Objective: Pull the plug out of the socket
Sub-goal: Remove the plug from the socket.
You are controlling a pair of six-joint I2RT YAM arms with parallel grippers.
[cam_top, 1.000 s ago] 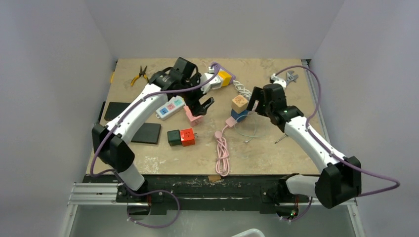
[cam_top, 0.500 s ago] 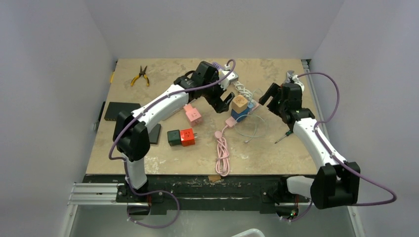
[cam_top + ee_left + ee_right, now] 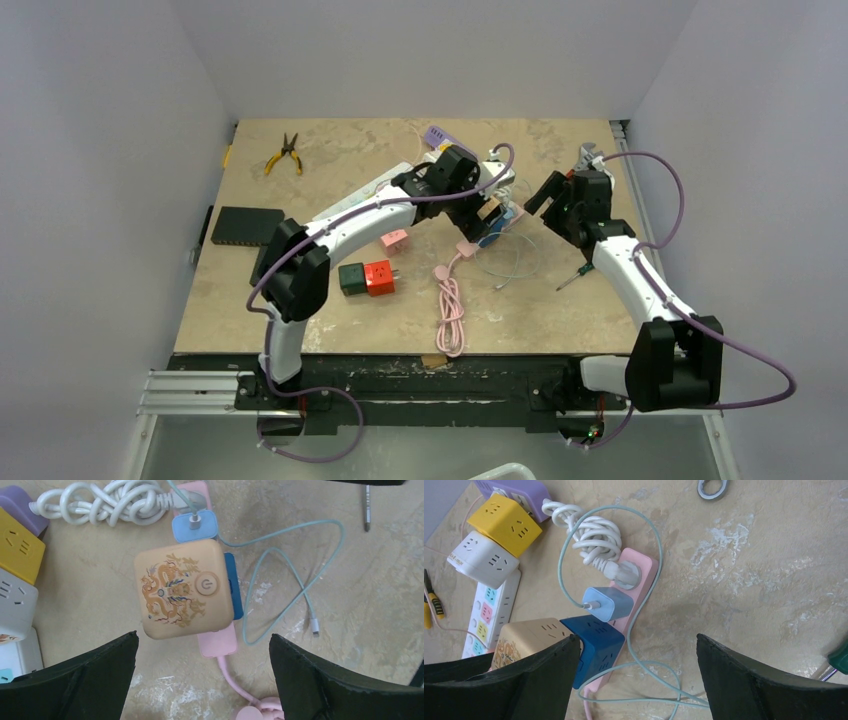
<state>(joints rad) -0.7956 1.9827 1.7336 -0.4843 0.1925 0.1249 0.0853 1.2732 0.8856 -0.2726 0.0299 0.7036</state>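
A pink socket strip (image 3: 644, 575) lies on the table with several things plugged in. They are a white plug (image 3: 624, 573) on a coiled white cord, a light blue charger (image 3: 606, 604) with a teal cable, and a dark blue cube (image 3: 596, 642) carrying a tan dragon-printed cube (image 3: 183, 588). My left gripper (image 3: 202, 672) hangs open just above the tan cube (image 3: 490, 208), touching nothing. My right gripper (image 3: 636, 680) is open to the right of the strip, its left finger near the blue cube and only the teal cable below it.
Yellow (image 3: 506, 517) and white (image 3: 481, 560) cube sockets, a purple strip (image 3: 519, 487) and a white strip (image 3: 489, 612) crowd the strip's far left. A pink cube (image 3: 394, 239), a green-and-red cube pair (image 3: 366, 277), a pink cord coil (image 3: 450, 310), a screwdriver (image 3: 575, 275), pliers (image 3: 284, 154) and a wrench (image 3: 712, 487) lie around.
My left arm has swung right, from over the pink cube to above the tan cube. My right gripper has drawn back to the right of the strip.
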